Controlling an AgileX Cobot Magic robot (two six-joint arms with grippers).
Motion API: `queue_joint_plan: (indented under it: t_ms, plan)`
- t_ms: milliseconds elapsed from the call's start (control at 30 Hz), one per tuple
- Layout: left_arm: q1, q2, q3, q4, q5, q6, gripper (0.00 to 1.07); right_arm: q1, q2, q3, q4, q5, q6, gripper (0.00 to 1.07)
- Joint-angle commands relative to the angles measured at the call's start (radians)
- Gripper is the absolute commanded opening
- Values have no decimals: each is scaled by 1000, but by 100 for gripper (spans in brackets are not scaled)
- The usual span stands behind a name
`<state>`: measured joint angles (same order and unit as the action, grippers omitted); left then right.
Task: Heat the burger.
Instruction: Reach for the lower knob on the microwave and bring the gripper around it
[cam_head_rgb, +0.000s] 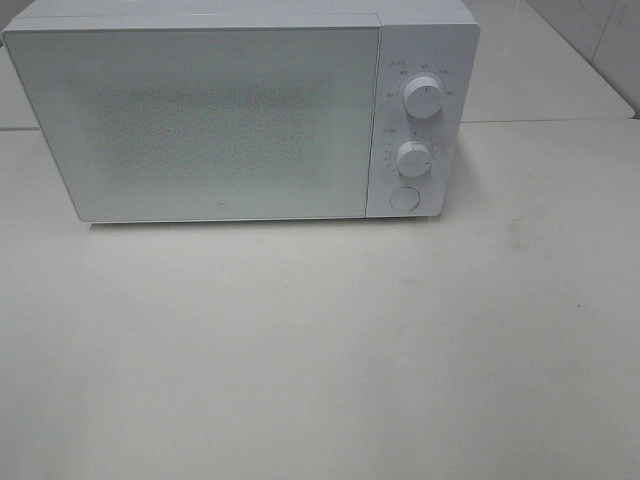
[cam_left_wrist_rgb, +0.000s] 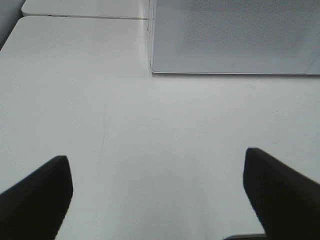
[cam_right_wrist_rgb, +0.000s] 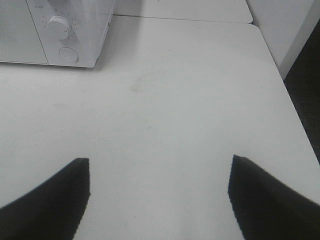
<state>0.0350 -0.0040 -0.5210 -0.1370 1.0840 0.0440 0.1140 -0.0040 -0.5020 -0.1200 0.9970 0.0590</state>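
In the high view we see a white microwave (cam_head_rgb: 240, 115) filling the upper left and centre of the frame. Its speckled door (cam_head_rgb: 200, 120) is closed, and it stands on a pale table (cam_head_rgb: 320, 350). On the panel right of the door, an upper knob (cam_head_rgb: 424, 99) sits above a lower knob (cam_head_rgb: 412, 158), with a round button (cam_head_rgb: 403, 198) beneath them. A faint smudge (cam_head_rgb: 515, 235) marks the table in the right half of the frame.

The left gripper (cam_left_wrist_rgb: 155, 153) has its dark fingers (cam_left_wrist_rgb: 35, 200) spread wide over bare table, holding nothing. The microwave's door corner lies well ahead of it. The right gripper (cam_right_wrist_rgb: 160, 158) is likewise spread and holds nothing. The knob panel is well apart from it and the smudge lies between.

The burger shows in none of the views, so we cannot tell where it lies relative to either gripper.
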Motion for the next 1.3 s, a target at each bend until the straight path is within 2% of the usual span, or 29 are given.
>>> queue_joint_plan:
  t_ms: [33, 633, 767, 900, 967, 1300]
  plan:
    - [0, -26, 4, -7, -13, -2, 85, -9, -30, 1, 1, -5, 2, 75]
    - [0, -25, 4, -7, -13, -2, 85, -5, -30, 0, 8, -5, 13, 75]
    - [0, -25, 4, -7, -13, -2, 85, -5, -24, -29, 14, -20, 13, 75]
    - [0, -25, 4, -7, -13, -2, 85, -5, 7, -61, 4, -39, 13, 75]
    - [0, -25, 4, -7, -13, -2, 85, -5, 75, -75, 6, -105, 13, 75]
    - [0, -25, 4, -7, -13, -2, 85, -5, 250, -75, 8, -254, 13, 75]
